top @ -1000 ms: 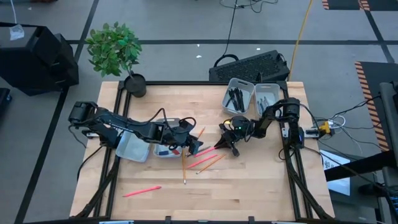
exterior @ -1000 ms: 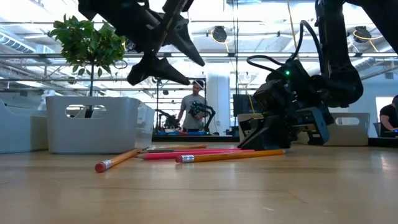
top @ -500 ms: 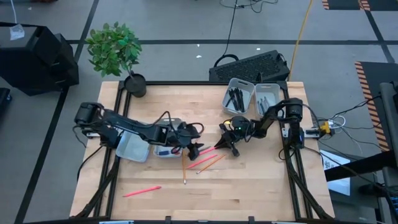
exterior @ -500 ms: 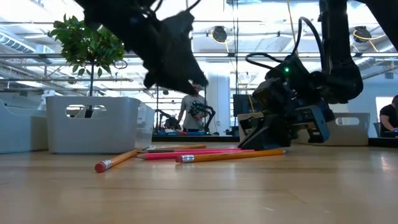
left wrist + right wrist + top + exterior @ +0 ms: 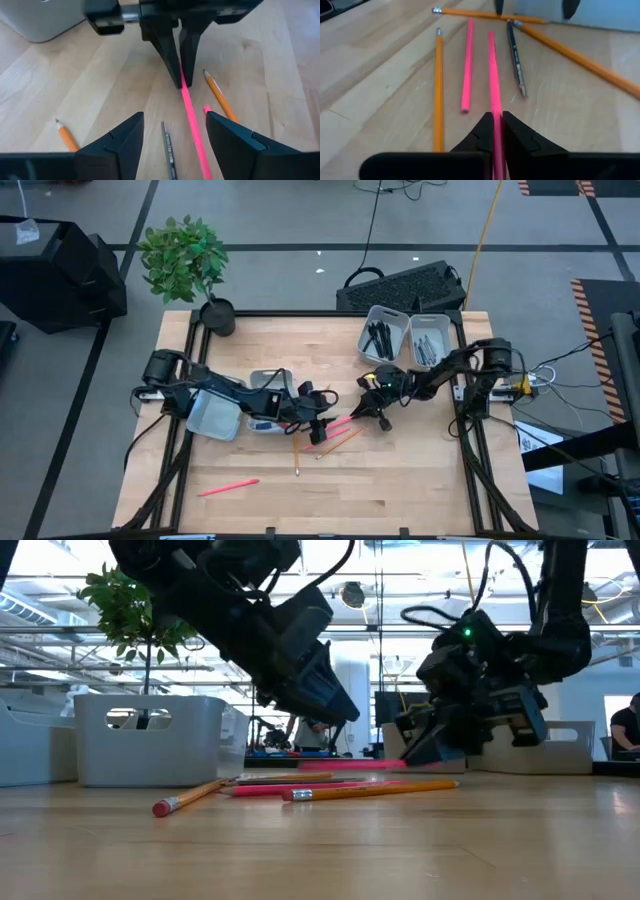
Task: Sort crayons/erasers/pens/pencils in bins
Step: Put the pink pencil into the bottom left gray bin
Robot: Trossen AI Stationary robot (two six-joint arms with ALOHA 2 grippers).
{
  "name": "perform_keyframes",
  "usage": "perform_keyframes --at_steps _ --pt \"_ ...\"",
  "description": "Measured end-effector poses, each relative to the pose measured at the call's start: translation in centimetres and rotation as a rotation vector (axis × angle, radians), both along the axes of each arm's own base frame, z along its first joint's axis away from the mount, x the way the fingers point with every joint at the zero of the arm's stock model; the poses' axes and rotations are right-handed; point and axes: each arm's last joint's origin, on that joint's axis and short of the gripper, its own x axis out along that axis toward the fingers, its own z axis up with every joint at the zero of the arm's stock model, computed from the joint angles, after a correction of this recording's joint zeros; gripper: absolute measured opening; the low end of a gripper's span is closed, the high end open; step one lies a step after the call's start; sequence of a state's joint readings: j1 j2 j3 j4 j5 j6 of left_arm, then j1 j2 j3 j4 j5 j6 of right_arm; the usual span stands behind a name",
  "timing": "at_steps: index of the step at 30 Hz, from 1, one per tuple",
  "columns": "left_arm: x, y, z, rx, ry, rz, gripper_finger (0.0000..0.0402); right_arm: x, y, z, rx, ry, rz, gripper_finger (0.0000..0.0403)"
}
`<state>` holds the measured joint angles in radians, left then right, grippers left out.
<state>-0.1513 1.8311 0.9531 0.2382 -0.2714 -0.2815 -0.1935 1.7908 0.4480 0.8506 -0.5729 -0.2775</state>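
Right hand grips one end of a pink pencil above the wooden surface; the left hand, fingers spread wide, hovers over its other end.

- Your left gripper: mid-frame in the high view, arm stretched in from the left edge, fingers spread wide, low over the table.
- Your right gripper: just right of centre, fingers pinched on a pink pencil.

Pink pencil is glowing neon next to the orange pencils, black fingers are showing dark against the pale wood-grain tabletop.
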Motion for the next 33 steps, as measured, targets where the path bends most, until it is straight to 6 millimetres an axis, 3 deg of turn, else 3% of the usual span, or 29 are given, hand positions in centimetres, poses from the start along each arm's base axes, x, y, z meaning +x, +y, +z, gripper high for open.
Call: perform_keyframes --at_steps 22,26,32,33 --pt "0.2 0.4 -0.2 -0.095 0.029 0.074 0.021 -0.2 -0.1 4.4 -0.008 -0.118 -0.071 0.0013" --pt "0.2 0.4 -0.1 -0.11 0.022 0.077 0.0161 -0.3 -0.1 4.4 -0.006 -0.1 -0.071 0.0013" --pt "0.4 0.3 0.1 -0.169 -0.001 0.05 0.0027 -0.4 -0.1 4.3 -0.005 -0.082 -0.075 0.0013" --pt "0.4 0.3 0.1 -0.184 -0.001 0.053 0.0019 -0.4 -0.1 4.3 -0.005 -0.081 -0.074 0.0013"
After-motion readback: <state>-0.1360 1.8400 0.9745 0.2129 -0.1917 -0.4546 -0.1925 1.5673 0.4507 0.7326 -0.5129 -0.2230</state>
